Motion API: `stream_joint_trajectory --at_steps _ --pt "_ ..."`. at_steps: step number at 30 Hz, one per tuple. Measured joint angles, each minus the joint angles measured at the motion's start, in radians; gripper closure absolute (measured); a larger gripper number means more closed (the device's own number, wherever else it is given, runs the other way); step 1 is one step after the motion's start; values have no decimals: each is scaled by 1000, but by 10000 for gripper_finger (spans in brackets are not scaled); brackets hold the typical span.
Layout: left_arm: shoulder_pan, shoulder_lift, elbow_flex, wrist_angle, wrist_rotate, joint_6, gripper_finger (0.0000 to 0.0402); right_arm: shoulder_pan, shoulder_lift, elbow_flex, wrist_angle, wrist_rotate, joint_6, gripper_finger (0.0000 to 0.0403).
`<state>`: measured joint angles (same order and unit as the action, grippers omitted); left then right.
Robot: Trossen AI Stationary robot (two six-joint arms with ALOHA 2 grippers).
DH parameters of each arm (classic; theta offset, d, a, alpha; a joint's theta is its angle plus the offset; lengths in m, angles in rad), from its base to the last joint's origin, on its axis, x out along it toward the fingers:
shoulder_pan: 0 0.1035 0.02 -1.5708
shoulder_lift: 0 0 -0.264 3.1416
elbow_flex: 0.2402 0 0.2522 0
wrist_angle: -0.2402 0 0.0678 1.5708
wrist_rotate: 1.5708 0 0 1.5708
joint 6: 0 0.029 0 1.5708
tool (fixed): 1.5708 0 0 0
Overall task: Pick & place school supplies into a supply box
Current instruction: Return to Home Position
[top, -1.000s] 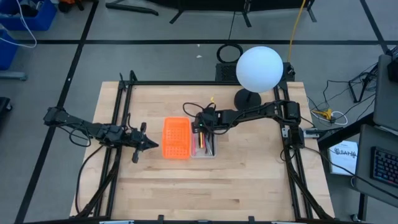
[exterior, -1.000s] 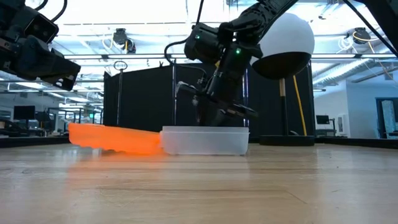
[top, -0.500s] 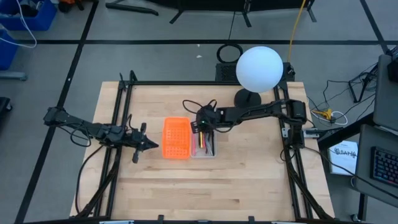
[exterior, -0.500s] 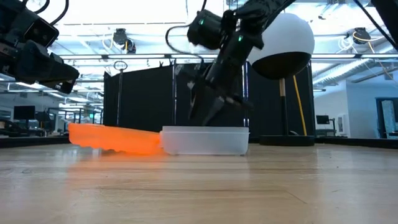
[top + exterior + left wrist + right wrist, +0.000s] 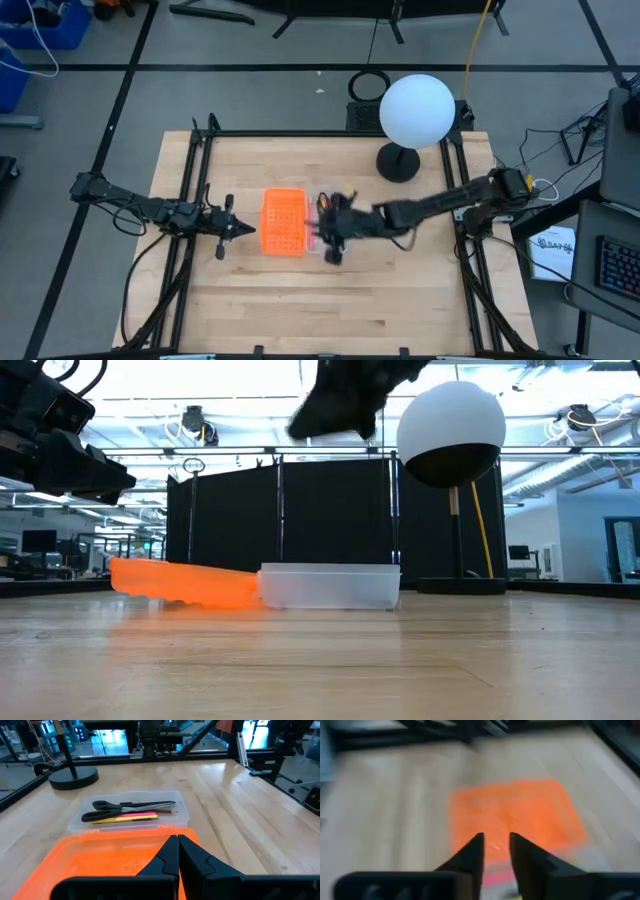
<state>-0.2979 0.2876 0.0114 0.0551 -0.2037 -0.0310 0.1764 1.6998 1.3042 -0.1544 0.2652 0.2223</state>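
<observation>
The clear supply box (image 5: 75, 822) stands on the table's middle, also seen in the low view (image 5: 330, 586). Black-handled scissors (image 5: 127, 805), a pink pen (image 5: 137, 813) and a yellow pencil (image 5: 125, 820) lie flat inside it. My right gripper (image 5: 330, 235) hangs high above the box (image 5: 338, 402), blurred, its fingers (image 5: 475, 851) a little apart and holding nothing. My left gripper (image 5: 178, 851) is shut and waits above the table, left of the orange perforated piece (image 5: 283, 222).
The orange perforated piece (image 5: 185, 582) lies flat against the box's left side. A white globe lamp (image 5: 417, 110) on a black base (image 5: 398, 161) stands at the far right. Bare wood stretches along the near half of the table (image 5: 330, 310).
My right gripper has risen out of the supply box, going well above it and toward the table's near edge, with the arm swinging round to the near right. The box and its contents have stayed where they were.
</observation>
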Motion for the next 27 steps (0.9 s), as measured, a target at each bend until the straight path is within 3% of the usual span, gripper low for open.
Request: stream_joint_trajectory --at_steps 5,17,23,27 --pt "0 0 -1 28 -36 48 394 102 -82 -187 310 -9 -133 394" --pt "0 0 -1 90 -125 153 398 150 -299 -705 799 53 -104 401" --pt "-47 -1 -1 157 -151 224 399 142 -567 -935 912 48 -190 402" --pt "-96 -1 -1 242 -222 301 399 107 -792 -1060 902 45 -220 402"
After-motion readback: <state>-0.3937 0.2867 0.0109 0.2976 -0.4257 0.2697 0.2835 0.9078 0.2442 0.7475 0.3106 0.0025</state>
